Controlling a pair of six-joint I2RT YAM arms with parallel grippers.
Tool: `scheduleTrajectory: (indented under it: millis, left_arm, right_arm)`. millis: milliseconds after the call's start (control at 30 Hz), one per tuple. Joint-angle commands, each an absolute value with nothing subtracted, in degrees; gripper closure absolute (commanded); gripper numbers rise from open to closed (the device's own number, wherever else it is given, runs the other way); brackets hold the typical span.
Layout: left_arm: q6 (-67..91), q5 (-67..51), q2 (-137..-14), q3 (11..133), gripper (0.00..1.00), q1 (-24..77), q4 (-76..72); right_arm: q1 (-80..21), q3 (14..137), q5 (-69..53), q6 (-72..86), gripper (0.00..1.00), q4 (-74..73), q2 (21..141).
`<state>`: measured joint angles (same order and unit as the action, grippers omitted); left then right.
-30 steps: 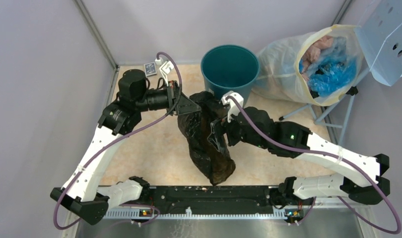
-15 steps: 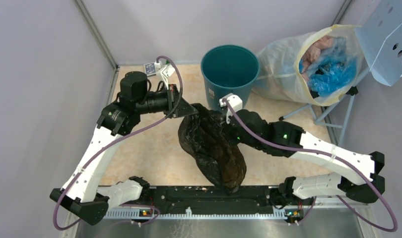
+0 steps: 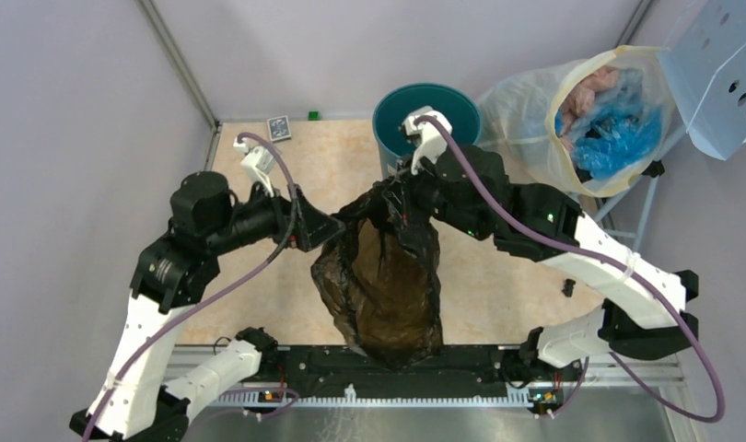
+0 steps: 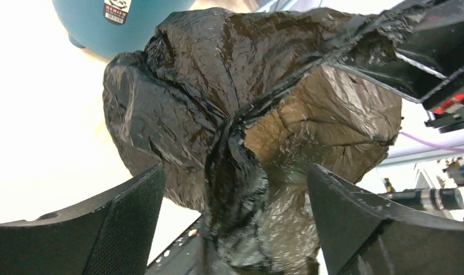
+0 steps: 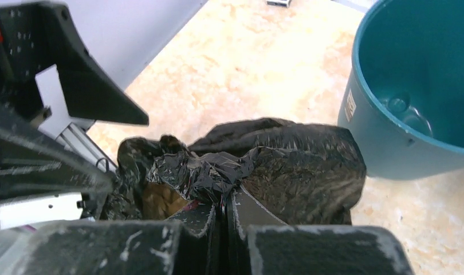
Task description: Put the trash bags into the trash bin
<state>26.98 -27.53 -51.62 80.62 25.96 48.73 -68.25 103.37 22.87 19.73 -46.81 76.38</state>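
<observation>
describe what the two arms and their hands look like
Both arms match: the left arm and right arm have white lower links and black rounded joint housings. A purple cable runs along each, ending at a white block by the wrist. A small green light glows on the right arm. The left hand and right hand are black, with angular, finely textured fingers.

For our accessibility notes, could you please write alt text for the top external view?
The right arm's fingers pinch the top of a black trash bag, holding it up between the two arms, just short of the teal trash bin. The left arm's fingers stand open beside the bag; a translucent sack sits right of the bin.
</observation>
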Motion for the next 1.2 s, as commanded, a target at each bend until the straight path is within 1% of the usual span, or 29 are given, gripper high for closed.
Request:
scheduleTrajectory:
  millis: [0, 133, 333, 433, 700, 900, 933, 1067, 1133, 1167]
  left_arm:
    - [30.31, -27.04, -46.03, 76.62, 0.01, 25.74, 45.94]
    - [33.34, -30.0, -41.6, 70.14, 0.01, 25.74, 42.78]
    - [35.8, -23.95, -38.81, 63.29, 0.01, 25.74, 46.57]
    - [37.57, -24.01, -36.91, 59.26, 0.01, 25.75, 46.03]
    - [43.39, -34.53, -35.41, 46.17, 0.01, 25.96, 34.69]
    - [45.0, -36.59, -34.46, 37.93, 0.03, 26.53, 28.37]
    - [45.41, -36.92, -34.34, 36.55, 0.06, 26.69, 27.21]
    - [47.69, -37.14, -33.05, 31.92, 0.27, 27.51, 20.39]
    - [49.21, -37.65, -32.84, 29.68, 0.3, 27.74, 15.79]
    - [49.64, -37.9, -32.9, 28.81, 0.34, 27.89, 13.74]
  right_arm:
    - [-68.47, 109.46, 21.57, 17.25, 1.0, -47.12, 80.0]
    - [-67.87, 113.15, 20.15, 16.62, 1.0, -46.72, 82.95]
    - [-66.94, 114.15, 18.79, 16.51, 1.0, -45.18, 84.64]
    - [-66.35, 112.89, 18.4, 16.57, 1.0, -44.43, 84.9]
    - [-64.31, 110.6, 17.02, 16.92, 1.0, -42.1, 85.11]
    - [-62.54, 110.57, 15.86, 17.19, 1.0, -41.06, 86.09]
    - [-62.31, 110.64, 15.76, 17.22, 1.0, -40.97, 86.24]
    - [-61.38, 110.83, 15.45, 17.48, 1.0, -41.12, 86.42]
    - [-61.14, 110.75, 15.15, 17.67, 1.0, -41.31, 86.44]
    - [-61.1, 110.74, 15.06, 17.79, 1.0, -41.35, 86.46]
